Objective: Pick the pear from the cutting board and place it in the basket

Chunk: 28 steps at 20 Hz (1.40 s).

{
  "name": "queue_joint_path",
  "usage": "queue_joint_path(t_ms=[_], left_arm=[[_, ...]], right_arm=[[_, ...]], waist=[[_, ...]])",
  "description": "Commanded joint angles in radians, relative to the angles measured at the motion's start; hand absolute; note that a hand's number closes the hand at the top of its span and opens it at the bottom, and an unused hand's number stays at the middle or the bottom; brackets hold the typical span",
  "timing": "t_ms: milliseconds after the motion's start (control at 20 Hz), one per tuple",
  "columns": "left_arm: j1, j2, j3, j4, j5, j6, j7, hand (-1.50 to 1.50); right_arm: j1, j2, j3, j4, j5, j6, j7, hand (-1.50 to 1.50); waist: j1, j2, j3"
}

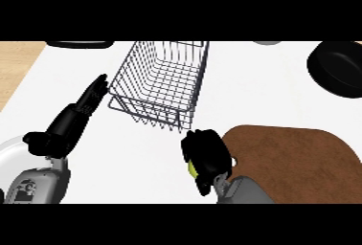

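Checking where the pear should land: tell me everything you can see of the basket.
The basket is a grey wire one, metal by its look, rectangular and open-topped, with tall mesh walls. It stands upright on the white counter, its far end reaching the view's upper edge. Nothing shows inside it. The left hand, fingers straight, lies beside its left wall, seemingly not touching. The right hand, curled round the pear, is just off its near right corner, apart from it.

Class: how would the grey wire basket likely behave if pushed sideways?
The grey wire basket is open mesh, so probably light and apt to slide on the smooth white counter. Its wide base suggests it would hardly tip.
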Motion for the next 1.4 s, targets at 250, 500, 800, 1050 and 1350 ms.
queue_joint_path(t_ms=[250, 500, 800, 1050, 1350], left_arm=[[-0.030, -0.013, -0.023, 0.017, -0.002, -0.012, -0.001, 0.00], [-0.043, -0.011, -0.022, 0.025, -0.008, -0.008, 0.012, 0.00], [-0.043, -0.010, -0.014, 0.048, -0.015, -0.001, 0.003, 0.00], [-0.065, -0.021, -0.012, 0.041, -0.010, 0.009, 0.029, 0.00], [-0.062, -0.007, -0.006, 0.064, -0.011, -0.006, -0.001, 0.00]], right_arm=[[-0.036, 0.021, 0.187, -0.159, -0.194, -0.468, 0.284, 1.50], [-0.158, 0.021, 0.277, -0.236, -0.153, -0.719, 0.421, 1.50], [-0.306, 0.021, 0.352, -0.247, -0.111, -0.861, 0.679, 1.50], [-0.453, 0.021, 0.298, -0.184, -0.071, -0.803, 0.801, 1.50], [-0.615, 0.021, 0.219, -0.107, -0.089, -0.792, 0.893, 1.50]], waist=[[0.046, 0.008, 0.004], [0.046, -0.004, -0.001], [0.026, -0.009, -0.006], [0.012, -0.013, -0.008], [0.023, -0.007, -0.007]])
